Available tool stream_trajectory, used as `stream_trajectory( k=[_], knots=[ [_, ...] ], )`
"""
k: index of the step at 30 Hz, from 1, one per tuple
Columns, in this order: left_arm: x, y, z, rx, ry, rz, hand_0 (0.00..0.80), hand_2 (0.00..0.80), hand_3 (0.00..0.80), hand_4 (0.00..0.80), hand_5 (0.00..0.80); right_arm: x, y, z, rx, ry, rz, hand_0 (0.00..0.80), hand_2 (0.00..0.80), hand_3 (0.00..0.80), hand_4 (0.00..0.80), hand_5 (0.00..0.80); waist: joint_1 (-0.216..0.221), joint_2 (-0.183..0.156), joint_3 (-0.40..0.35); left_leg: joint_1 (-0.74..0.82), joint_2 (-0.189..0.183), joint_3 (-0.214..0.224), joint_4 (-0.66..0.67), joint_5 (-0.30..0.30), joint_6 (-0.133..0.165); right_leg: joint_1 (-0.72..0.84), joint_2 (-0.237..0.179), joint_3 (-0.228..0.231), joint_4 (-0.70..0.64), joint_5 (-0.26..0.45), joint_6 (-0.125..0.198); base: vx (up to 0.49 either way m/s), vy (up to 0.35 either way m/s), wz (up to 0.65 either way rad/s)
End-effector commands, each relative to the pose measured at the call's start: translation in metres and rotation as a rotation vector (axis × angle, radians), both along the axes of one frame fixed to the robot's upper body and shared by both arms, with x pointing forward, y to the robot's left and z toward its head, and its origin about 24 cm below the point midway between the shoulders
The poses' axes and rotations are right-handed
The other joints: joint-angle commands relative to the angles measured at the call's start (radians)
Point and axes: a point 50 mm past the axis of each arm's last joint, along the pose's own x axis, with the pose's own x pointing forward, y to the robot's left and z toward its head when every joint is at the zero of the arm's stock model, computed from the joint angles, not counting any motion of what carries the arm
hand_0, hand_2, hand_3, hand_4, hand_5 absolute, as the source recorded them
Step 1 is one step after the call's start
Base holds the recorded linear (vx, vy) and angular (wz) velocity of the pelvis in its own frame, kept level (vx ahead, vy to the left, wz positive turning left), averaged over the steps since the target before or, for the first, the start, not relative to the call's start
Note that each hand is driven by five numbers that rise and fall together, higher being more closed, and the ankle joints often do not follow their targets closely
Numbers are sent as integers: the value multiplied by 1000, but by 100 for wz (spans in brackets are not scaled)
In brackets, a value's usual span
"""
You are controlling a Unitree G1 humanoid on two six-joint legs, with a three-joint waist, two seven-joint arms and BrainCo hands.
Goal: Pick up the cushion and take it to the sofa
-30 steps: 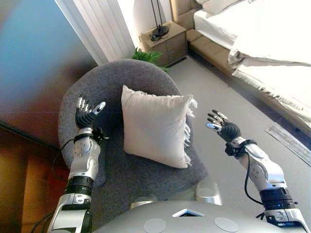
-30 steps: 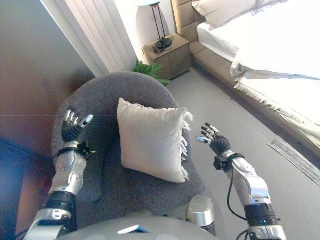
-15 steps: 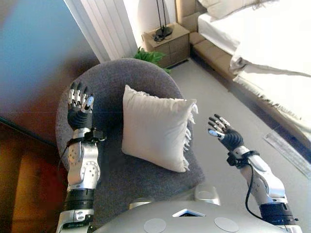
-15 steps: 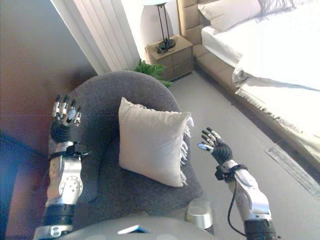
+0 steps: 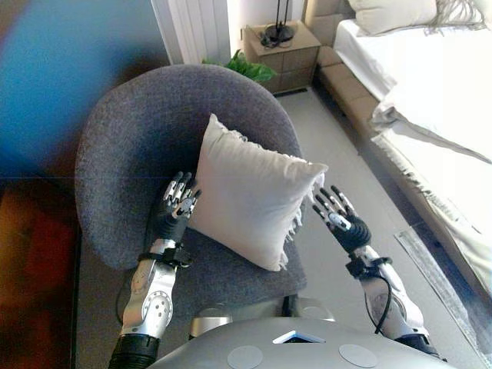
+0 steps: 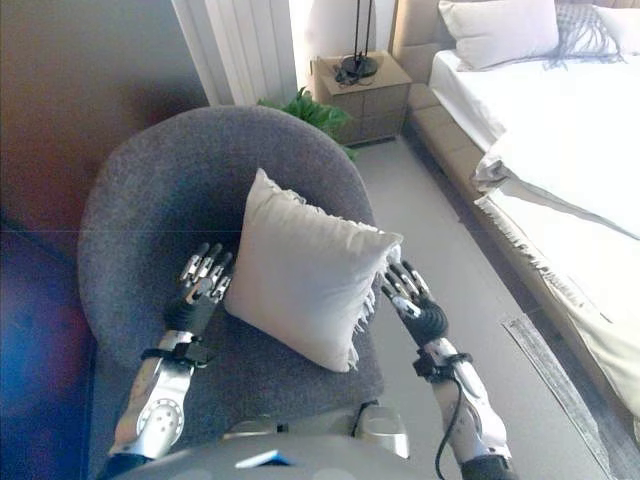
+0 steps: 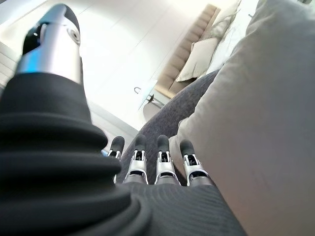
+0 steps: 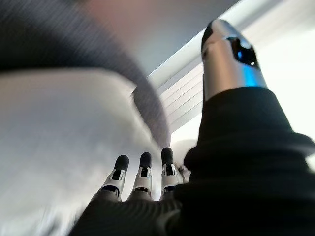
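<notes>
A cream cushion (image 5: 254, 198) with a fringed edge leans upright on the seat of a round grey armchair (image 5: 131, 138). My left hand (image 5: 174, 211) is open, fingers straight, right beside the cushion's left edge; in the left wrist view its fingers (image 7: 160, 164) lie next to the cushion (image 7: 256, 123). My right hand (image 5: 342, 223) is open at the cushion's right fringed edge; in the right wrist view its fingers (image 8: 142, 177) are close to the cushion (image 8: 54, 128). The cushion stands between the two hands.
A bed with white bedding (image 5: 438, 84) stands at the right, a strip of grey floor (image 5: 346, 146) between it and the chair. A wooden nightstand (image 5: 280, 46) with a lamp base and a green plant (image 5: 250, 68) stand behind the chair. A white curtain (image 5: 192, 27) hangs at the back.
The camera has tilted, shifting the whole picture. Both hands have come inward from spread positions to the cushion's two sides. The cushion has not moved on the chair.
</notes>
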Motion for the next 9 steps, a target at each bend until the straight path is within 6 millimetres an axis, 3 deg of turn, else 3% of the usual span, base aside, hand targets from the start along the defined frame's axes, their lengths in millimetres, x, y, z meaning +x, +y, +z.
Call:
stream_trajectory(
  k=[1,5,9],
  knots=[
    [19,-2,31,43,-170,-54,0,0,0,0,0,25,11,28,44,-173,-1,0,0,0,0,0,28,-29,28,-8,-26,56,7,-20,-7,87,13,-31,-79,-25,44,-30,40,14],
    [21,0,36,197,-195,-52,0,0,0,0,0,26,17,33,81,-196,26,0,0,0,0,0,33,-31,18,-8,-33,57,-3,-19,-4,87,12,-32,-79,-25,49,-21,34,8],
    [26,-3,34,98,-153,-81,0,0,0,0,0,25,22,30,101,-177,58,0,0,0,0,0,31,-32,11,-3,-38,58,-16,-20,5,84,12,-27,-79,-27,51,-7,16,1]
  ],
)
